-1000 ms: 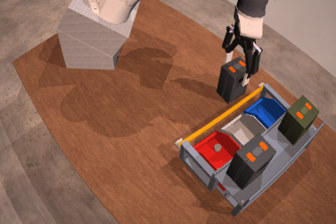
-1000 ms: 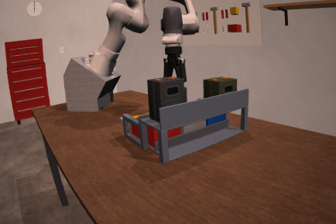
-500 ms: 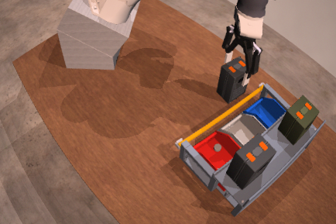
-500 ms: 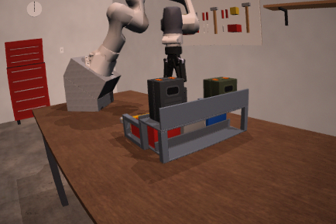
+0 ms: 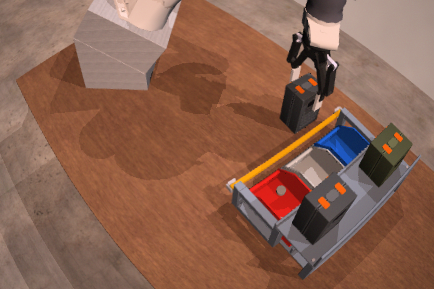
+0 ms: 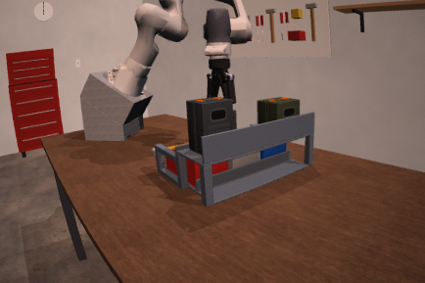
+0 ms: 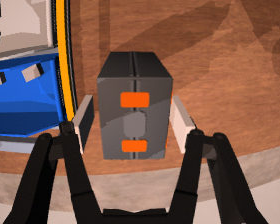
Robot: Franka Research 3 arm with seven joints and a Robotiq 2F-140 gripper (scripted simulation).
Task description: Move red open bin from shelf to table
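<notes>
The red open bin sits in the left end of the grey shelf, with a small grey part inside it. A dark case with orange latches stands on the shelf top, partly over the red bin. A second dark case stands upright on the table in front of the shelf. My gripper is open and straddles the top of this case. In the wrist view the case lies between the finger pads of my gripper, with small gaps on both sides.
A white bin and a blue bin sit next to the red one. A yellow bar runs along the shelf front. A green case stands on the shelf top at the right. The grey robot base block stands at the far left.
</notes>
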